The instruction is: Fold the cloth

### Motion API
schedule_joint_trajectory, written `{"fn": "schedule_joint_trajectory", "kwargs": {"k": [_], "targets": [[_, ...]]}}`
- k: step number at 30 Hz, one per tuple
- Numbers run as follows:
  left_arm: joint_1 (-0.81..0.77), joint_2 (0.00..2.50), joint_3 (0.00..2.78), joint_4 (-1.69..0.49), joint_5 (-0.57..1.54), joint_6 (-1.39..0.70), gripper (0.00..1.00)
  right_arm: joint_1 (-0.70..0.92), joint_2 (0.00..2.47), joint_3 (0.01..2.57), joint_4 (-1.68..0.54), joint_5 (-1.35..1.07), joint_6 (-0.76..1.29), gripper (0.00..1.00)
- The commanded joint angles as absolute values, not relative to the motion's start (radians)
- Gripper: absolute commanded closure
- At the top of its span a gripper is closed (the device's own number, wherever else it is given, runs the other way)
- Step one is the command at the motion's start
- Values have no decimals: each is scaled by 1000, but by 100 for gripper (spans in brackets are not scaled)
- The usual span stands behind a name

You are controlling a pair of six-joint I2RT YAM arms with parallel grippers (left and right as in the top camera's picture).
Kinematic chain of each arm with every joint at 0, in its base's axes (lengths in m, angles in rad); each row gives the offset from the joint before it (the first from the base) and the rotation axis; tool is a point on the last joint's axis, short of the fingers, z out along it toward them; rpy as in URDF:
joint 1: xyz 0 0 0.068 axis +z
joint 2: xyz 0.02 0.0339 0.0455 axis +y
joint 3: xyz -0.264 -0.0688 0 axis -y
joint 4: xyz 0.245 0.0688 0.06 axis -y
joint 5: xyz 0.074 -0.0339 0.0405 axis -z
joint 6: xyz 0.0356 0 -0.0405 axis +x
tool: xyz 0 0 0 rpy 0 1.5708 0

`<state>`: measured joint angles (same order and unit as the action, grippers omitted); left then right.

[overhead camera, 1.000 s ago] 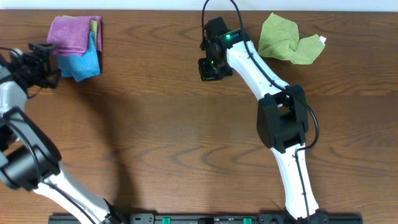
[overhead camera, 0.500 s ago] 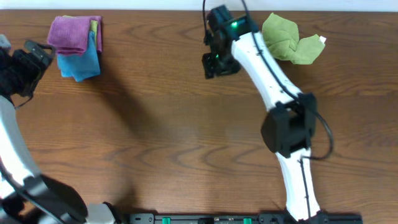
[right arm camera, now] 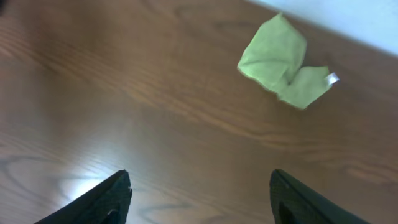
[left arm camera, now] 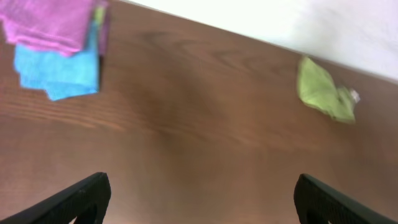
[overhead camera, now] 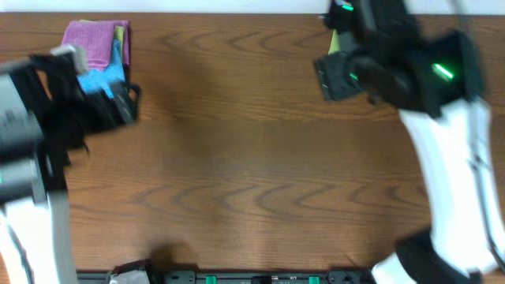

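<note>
The cloth is lying folded on the blue cloth. The left gripper is hovering high above the table, spread and empty. The right gripper, well apart from the blue cloth, is hanging spread and empty.

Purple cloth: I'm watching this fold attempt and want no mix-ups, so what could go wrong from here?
1. The purple cloth lies stacked on the blue cloth, so a pinch at their shared edge may lift both.
2. The overhead view is smeared, and the right arm covers most of the light-green cloth there, so aiming from it looks unreliable.
</note>
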<state>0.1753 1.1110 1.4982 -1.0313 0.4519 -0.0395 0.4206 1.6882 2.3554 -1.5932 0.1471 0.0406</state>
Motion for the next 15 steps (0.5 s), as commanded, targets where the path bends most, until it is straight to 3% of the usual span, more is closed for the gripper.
{"fn": "schedule_joint_trajectory", "kwargs": {"k": [1,5,8,11,15], "targets": [[65,952,1502,-1088,311,4,4,440,1495,2304,-1591,138,20,25],[-58,751,1501,-1214,200,5,5,472,1228,2089,-1596,105,21,24],[-83,636,1457,-1317,169,20,4,479,990,1739,-1536,101,60,22],[-83,552,1338,-1325,175,19,4,479,781,1439,-1421,76,81,20],[-83,458,1170,-1307,181,20,5,479,552,1225,-1344,26,94,16]]}}
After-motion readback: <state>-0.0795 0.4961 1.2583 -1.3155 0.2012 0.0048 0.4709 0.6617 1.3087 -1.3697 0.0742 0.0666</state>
